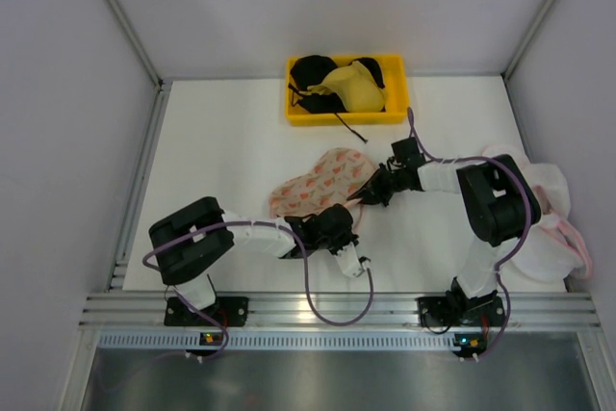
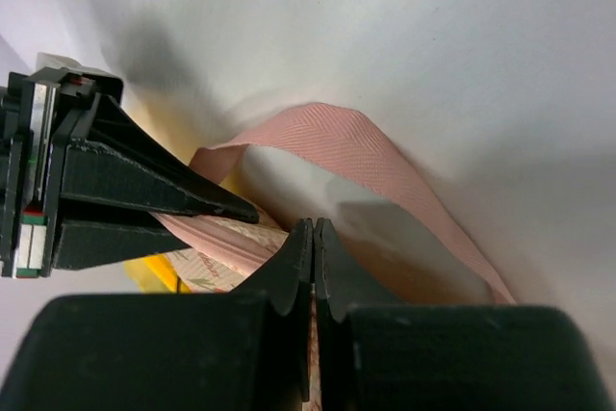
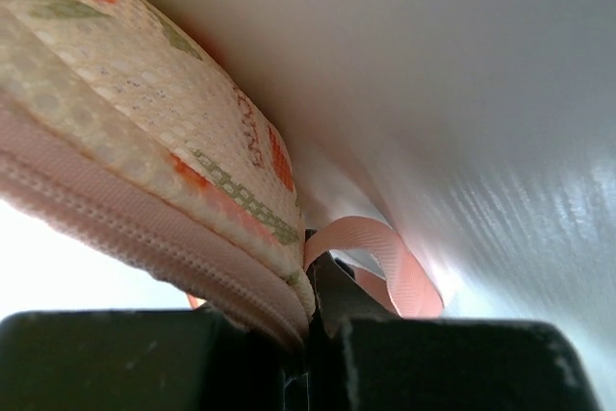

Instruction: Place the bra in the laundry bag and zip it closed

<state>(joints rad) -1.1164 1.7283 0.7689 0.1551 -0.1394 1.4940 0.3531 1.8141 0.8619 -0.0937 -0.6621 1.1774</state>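
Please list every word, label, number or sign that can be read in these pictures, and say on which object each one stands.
None can be read with certainty.
On the laundry bag: one short reddish word in the print, sideways, too blurred to read.
On the yellow bin: no writing visible.

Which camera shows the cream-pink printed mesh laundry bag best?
The top external view: the cream-pink printed mesh laundry bag lies almost whole, both lobes visible. The left wrist view catches only its pink strap loop and some edge; the right wrist view shows a close slice of mesh and pink zip.
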